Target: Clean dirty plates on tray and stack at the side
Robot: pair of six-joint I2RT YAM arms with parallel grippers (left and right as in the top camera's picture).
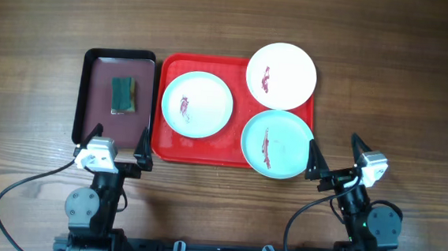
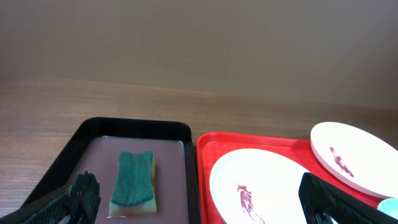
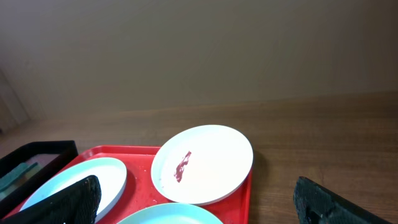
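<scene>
The red tray (image 1: 165, 141) holds three plates with red sauce streaks: a pale blue plate (image 1: 197, 104) at its left, a white plate (image 1: 281, 75) overhanging its far right corner, and a pale blue plate (image 1: 276, 143) at its near right. My left gripper (image 1: 114, 154) is open and empty, near the table's front, below the black-rimmed tray. My right gripper (image 1: 338, 161) is open and empty just right of the near blue plate. The left wrist view shows the left blue plate (image 2: 261, 186) and the white plate (image 2: 354, 149). The right wrist view shows the white plate (image 3: 205, 163).
A black-rimmed maroon tray (image 1: 92, 92) left of the red tray holds a green and yellow sponge (image 1: 123, 95), also seen in the left wrist view (image 2: 133, 180). Bare wood table lies to the right of the red tray (image 1: 400, 98).
</scene>
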